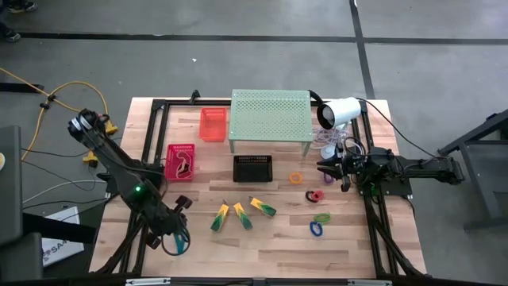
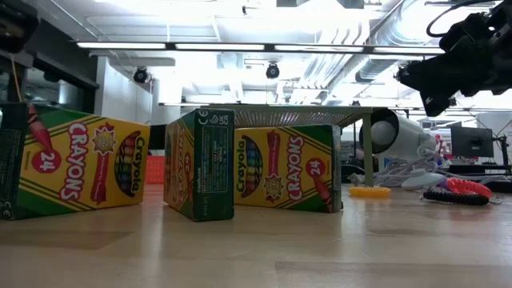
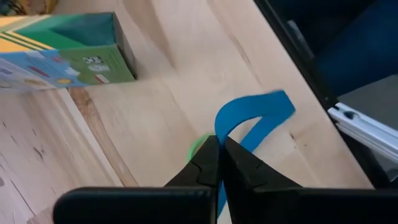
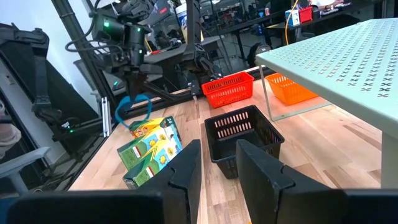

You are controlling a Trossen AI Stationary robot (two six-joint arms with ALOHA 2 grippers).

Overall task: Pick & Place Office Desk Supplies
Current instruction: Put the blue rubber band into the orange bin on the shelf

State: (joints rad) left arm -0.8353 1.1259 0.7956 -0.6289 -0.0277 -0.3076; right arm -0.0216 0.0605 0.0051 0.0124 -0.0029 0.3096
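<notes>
I take the black basket (image 1: 252, 168), sitting mid-worktop (image 1: 262, 246) just in front of the pale-green perforated shelf (image 1: 270, 117), as my reference; the left claw (image 1: 179, 245) is well away from it toward the near left corner, clenched on a blue loop (image 3: 252, 121) which hangs lifted above the wood; I judge this a grasp completed and the carry about to begin. The right claw (image 1: 328, 168) hovers just to the right of the basket, partly parted with nothing between its fingers (image 4: 186, 165); I read that arm as waiting. Three crayon boxes (image 1: 241, 214) lie in a row in front of the basket, between it and the near edge; an orange loop (image 1: 296, 178) lies just right of the basket; a red loop (image 1: 315, 195), a green loop (image 1: 321, 217) and a second blue loop (image 1: 317, 229) lie farther right and nearer the front. A red basket (image 1: 182, 161) stands to the left of the black one, an orange basket (image 1: 213, 124) behind and left, beside the shelf. The next move calls for a destination; which basket is intended I cannot tell. The band is limp and may swing or slip; the carry should be steady, passing clear of the crayon boxes, with release made low over the opening.
</notes>
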